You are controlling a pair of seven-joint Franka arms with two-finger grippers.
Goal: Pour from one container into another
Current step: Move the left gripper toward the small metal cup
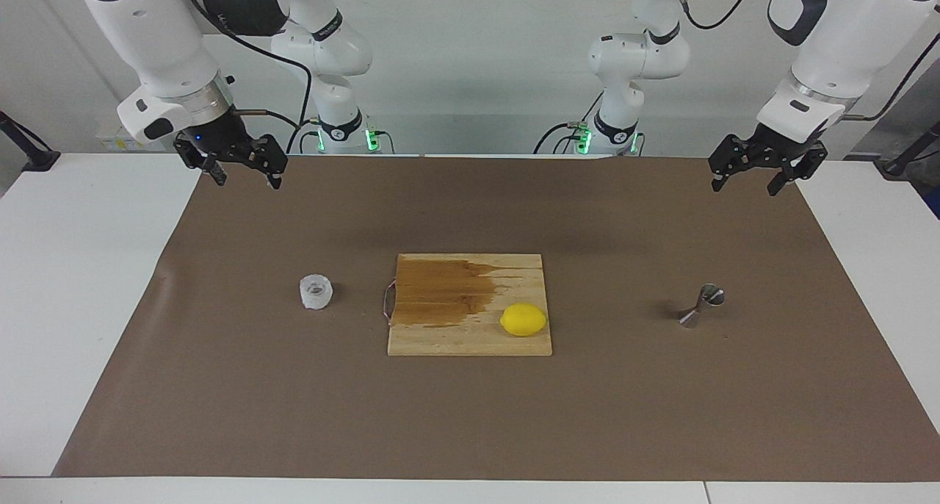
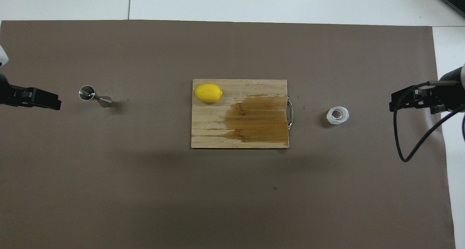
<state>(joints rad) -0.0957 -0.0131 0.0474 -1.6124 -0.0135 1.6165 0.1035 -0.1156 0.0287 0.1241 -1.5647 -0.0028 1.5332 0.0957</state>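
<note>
Currently both claws hang in the air w/ nothing in them. Right gripper (image 1: 244,173) is over the brown mat's edge near the robots, at the right arm's end; its 2 fingers are spread apart, touching nothing. Left gripper (image 1: 750,177) is over the mat's edge at the left arm's end, fingers likewise spread, empty.

Overhead view cuts both off at the frame edges: only the tip of the left gripper (image 2: 34,97) and part of the right gripper (image 2: 417,101) w/ its looping black cable show. What the cup holds is hard to make out.

Translucent cup (image 1: 316,292) stands upright on the mat (image 1: 220,386) toward the right arm's end, just beside the cutting board's metal handle (image 1: 389,302), not touching. Steel jigger (image 1: 701,306) stands toward the left arm's end, well apart from the board; it looks tilted, but I can't tell if it truly leans.

Cutting board (image 1: 470,339) sits mid-mat between the 2 containers, w/ a dark wet stain on the half toward the cup. Lemon (image 1: 523,319) lies on the board's corner toward the jigger.
</note>
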